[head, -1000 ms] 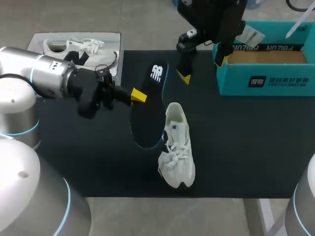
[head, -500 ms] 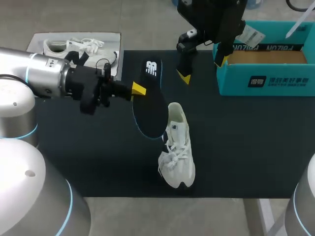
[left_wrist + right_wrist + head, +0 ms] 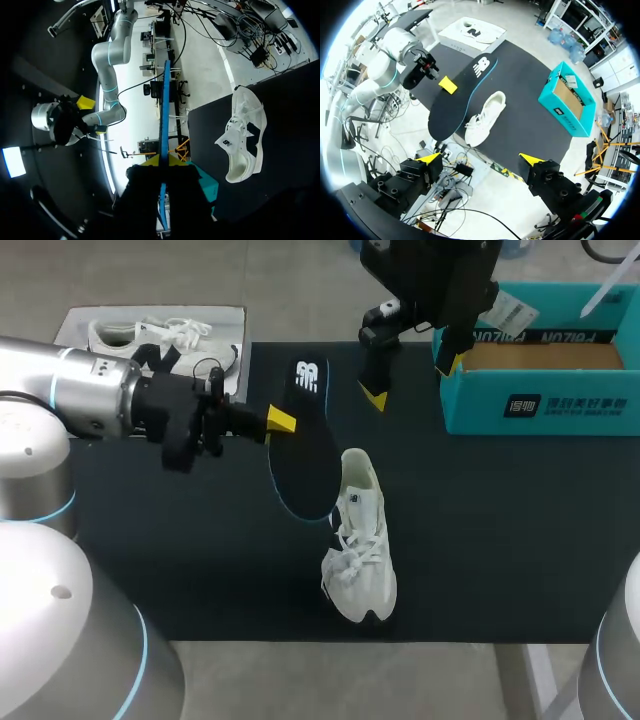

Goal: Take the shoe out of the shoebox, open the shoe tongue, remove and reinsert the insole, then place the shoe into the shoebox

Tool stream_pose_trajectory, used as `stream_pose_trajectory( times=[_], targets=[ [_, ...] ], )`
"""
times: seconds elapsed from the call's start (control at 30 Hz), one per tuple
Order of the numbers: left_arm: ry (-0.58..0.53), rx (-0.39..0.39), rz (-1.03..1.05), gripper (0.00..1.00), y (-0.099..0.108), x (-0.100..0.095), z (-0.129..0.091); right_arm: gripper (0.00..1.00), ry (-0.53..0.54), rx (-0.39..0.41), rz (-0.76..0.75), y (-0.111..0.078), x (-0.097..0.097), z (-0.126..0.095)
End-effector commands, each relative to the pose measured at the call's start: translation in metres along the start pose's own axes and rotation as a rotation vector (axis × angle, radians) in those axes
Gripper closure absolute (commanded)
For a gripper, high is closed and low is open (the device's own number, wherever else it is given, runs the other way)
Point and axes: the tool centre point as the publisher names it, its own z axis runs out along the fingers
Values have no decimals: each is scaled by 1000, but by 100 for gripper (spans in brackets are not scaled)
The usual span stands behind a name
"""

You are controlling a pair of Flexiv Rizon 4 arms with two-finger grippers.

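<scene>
Currently your left gripper (image 3: 281, 423) is clamped on one long edge of the dark insole (image 3: 305, 465). It holds the insole above the black mat (image 3: 180, 560), just beside the white shoe (image 3: 361, 545) lying mid-table. Your right gripper (image 3: 480, 158) hangs with its fingers spread wide, gripping nothing, near the teal shoebox (image 3: 540, 400).
</scene>
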Motion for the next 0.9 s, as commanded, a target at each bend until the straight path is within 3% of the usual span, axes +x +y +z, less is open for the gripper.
stream_pose_trajectory(
  times=[0.03,0.07,0.2,0.33,0.5,0.63,0.9],
  targets=[
    [1,-1,1,100,-1,0,0,0,2,1,0,0,-1,1],
    [1,-1,1,100,-1,0,0,0,2,1,0,0,-1,1],
    [1,-1,1,100,-1,0,0,0,144,-164,25,-16,-5,5],
    [1,-1,1,100,-1,0,0,0,277,-379,86,-36,-7,13],
    [1,-1,1,100,-1,0,0,0,406,-544,149,-47,-9,29],
    [1,-1,1,100,-1,0,0,0,513,-618,163,-41,-10,43],
    [1,-1,1,100,-1,0,0,0,728,-665,104,-13,-15,68]
  ],
)
